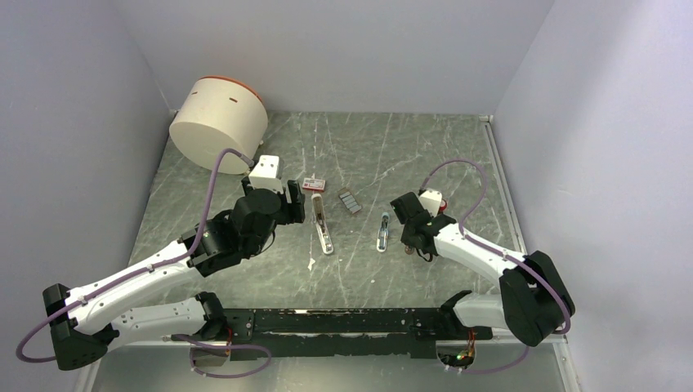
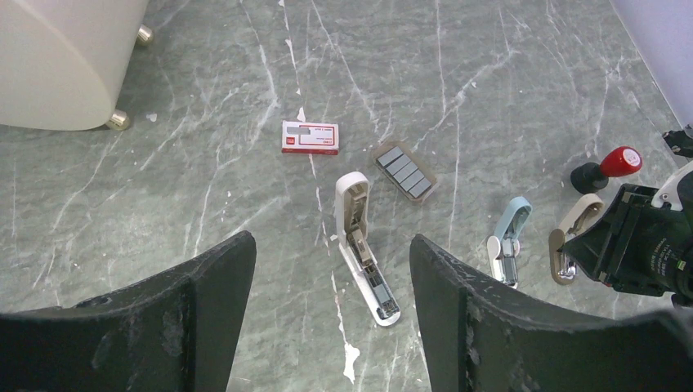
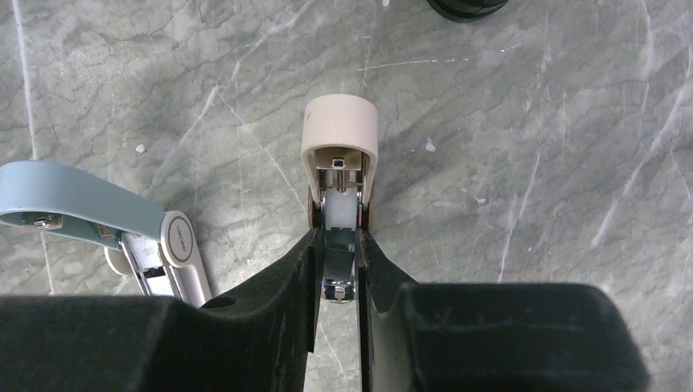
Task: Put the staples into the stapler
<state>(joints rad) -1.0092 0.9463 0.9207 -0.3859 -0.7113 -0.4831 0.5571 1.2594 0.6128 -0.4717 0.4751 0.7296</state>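
The staples, a small red box with a white label (image 2: 310,137), lie flat on the marble table (image 1: 312,184). Just near of the box, the white stapler (image 2: 364,249) lies hinged open with its magazine showing (image 1: 324,231). My left gripper (image 2: 331,242) hovers open, high above and just left of the white stapler (image 1: 296,209), holding nothing. My right gripper (image 3: 337,242) is part open around the metal end of a beige stapler (image 3: 339,135) at the right (image 1: 406,233).
A grey tray of staple strips (image 2: 404,171) lies right of the red box. A light blue stapler (image 2: 507,242) lies open between the white stapler and my right gripper. A red-knobbed stamp (image 2: 614,163) stands nearby. A large white drum (image 1: 219,122) sits at back left.
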